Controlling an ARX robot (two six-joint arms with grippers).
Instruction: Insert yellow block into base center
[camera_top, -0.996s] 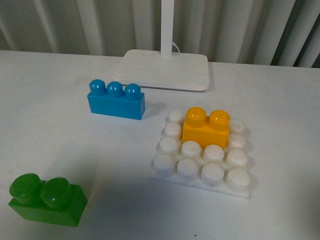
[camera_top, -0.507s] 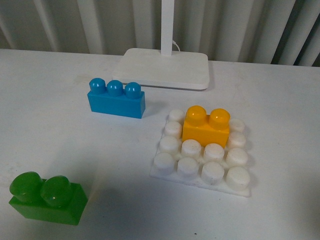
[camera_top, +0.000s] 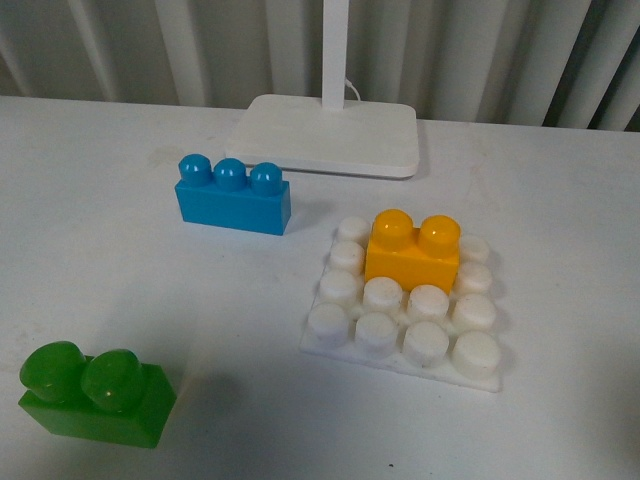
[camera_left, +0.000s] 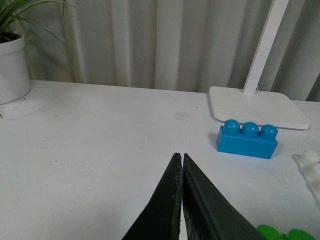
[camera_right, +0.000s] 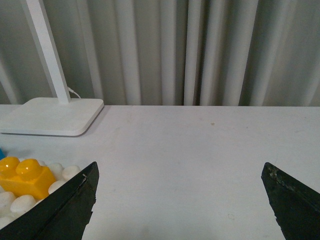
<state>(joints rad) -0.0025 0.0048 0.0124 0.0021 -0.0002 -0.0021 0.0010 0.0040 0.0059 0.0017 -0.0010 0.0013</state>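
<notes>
The yellow block (camera_top: 412, 252) stands upright on the white studded base (camera_top: 405, 310), on the second row from the back, over the two middle columns. It also shows in the right wrist view (camera_right: 24, 176), on the base (camera_right: 15, 204). Neither arm shows in the front view. My left gripper (camera_left: 179, 159) is shut and empty above bare table, apart from every brick. My right gripper (camera_right: 180, 172) is open wide and empty, with the yellow block beside one finger (camera_right: 65, 210).
A blue three-stud brick (camera_top: 233, 198) stands left of the base, and shows in the left wrist view (camera_left: 247, 139). A green two-stud brick (camera_top: 95, 392) sits at the front left. A white lamp foot (camera_top: 327, 136) with a pole stands behind. A white plant pot (camera_left: 11, 65) is in the left wrist view.
</notes>
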